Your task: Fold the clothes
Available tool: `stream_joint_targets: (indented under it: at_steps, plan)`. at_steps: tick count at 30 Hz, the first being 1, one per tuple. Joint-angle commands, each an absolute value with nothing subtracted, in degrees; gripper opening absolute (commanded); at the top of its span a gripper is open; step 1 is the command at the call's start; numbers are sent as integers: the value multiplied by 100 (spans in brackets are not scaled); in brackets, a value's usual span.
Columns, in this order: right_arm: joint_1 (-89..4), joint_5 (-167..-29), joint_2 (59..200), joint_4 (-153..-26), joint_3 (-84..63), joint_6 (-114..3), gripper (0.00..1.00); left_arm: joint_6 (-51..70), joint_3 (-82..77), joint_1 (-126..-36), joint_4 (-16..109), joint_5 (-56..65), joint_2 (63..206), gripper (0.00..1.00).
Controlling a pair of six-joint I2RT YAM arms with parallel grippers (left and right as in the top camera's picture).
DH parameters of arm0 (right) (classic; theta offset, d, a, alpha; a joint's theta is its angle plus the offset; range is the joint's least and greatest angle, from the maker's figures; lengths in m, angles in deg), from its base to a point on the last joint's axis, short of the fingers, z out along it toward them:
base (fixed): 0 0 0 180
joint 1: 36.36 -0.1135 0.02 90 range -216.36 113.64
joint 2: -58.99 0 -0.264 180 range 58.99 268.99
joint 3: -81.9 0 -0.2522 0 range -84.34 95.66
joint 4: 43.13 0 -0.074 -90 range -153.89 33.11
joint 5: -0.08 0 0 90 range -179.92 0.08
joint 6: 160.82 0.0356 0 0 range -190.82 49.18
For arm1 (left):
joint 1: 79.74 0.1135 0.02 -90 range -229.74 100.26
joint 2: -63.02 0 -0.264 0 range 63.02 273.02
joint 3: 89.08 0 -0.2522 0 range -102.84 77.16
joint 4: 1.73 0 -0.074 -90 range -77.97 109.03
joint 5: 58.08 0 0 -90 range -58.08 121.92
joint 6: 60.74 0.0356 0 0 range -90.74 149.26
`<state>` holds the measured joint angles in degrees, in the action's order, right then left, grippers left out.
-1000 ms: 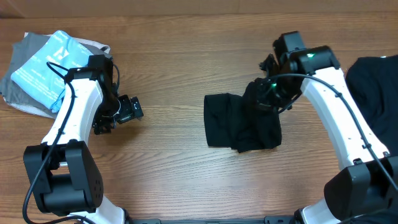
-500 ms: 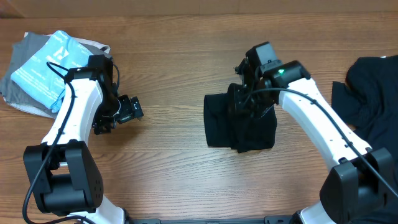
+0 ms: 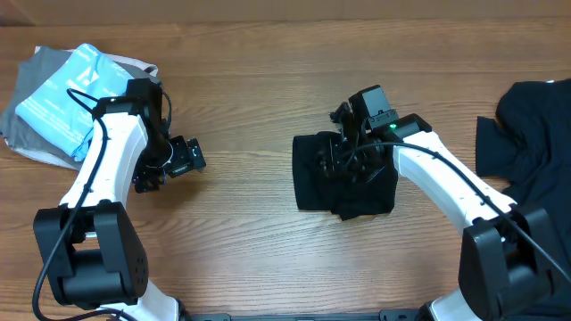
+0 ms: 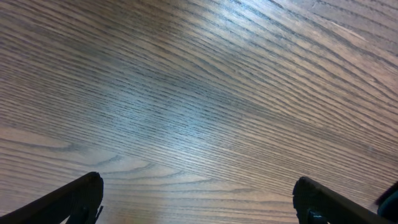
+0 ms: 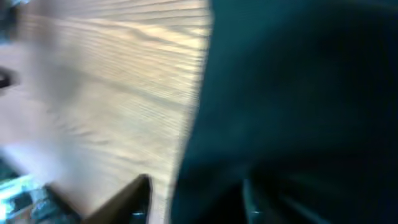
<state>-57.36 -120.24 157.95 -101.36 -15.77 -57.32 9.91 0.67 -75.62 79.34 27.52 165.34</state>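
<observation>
A black T-shirt (image 3: 314, 174), one of the clothes, lies folded into a compact block at the table's middle. My right gripper (image 3: 344, 153) hovers low over its upper middle. In the blurred right wrist view, the right gripper (image 5: 193, 199) has its fingers apart, one over bare wood and the other over the black T-shirt (image 5: 298, 93), gripping nothing. A second black garment (image 3: 528, 134) lies crumpled at the right edge. My left gripper (image 3: 169, 169) stands wide open over bare wood, well left of the shirt; the left gripper (image 4: 199, 199) has nothing between its fingers.
A heap of grey and light-blue clothes (image 3: 62, 98) sits at the far left corner behind my left arm. Bare wooden table (image 3: 241, 107) stretches between the two arms and along the front edge.
My right gripper swung left over the folded shirt, carrying a raised flap across it, and its jaws opened. The flap now lies on the block. The left arm stayed still.
</observation>
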Motion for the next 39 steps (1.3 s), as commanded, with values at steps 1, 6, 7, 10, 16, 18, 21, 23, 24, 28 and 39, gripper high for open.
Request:
stream_joint_targets:
  at_steps: [1, 6, 7, 10, 16, 18, 21, 23, 24, 28, 39]
  plan:
    - [-5539, -13340, 15692, -10385, -1264, -6338, 64, 993, -25, -7564, 7925, 2789, 16384, 100]
    - [-4975, -13349, 15574, -11303, -746, -6554, 65, 993, -25, -7562, 7925, 2791, 16384, 100]
    - [-4874, -13349, 15550, -11389, -739, -6554, 64, 993, -25, -7562, 7925, 2789, 16384, 100]
    - [-4673, -13076, 15552, -11642, -742, -6552, 50, 993, -25, -7564, 7925, 2789, 16384, 100]
    - [-4691, -12446, 15554, -12033, -825, -6480, 4, 993, -25, -7564, 7925, 2789, 16384, 100]
    - [-4780, -12385, 15565, -11998, -943, -6287, 4, 993, -25, -7562, 7925, 2789, 16384, 100]
    - [-4903, -12252, 15583, -11832, -1207, -5848, 4, 993, -25, -7564, 7925, 2789, 16384, 100]
    - [-4997, -12250, 15600, -11557, -1428, -5710, 4, 993, -25, -7564, 7925, 2789, 16384, 100]
    - [-5038, -12254, 15609, -11399, -1539, -5610, 4, 993, -25, -7564, 7925, 2789, 16384, 100]
    - [-5307, -12256, 15624, -10628, -2088, -5142, 4, 993, -25, -7562, 7925, 2789, 16384, 100]
    - [-6146, -12339, 15631, -8938, -3229, -4823, 4, 993, -25, -7564, 7925, 2789, 16384, 100]
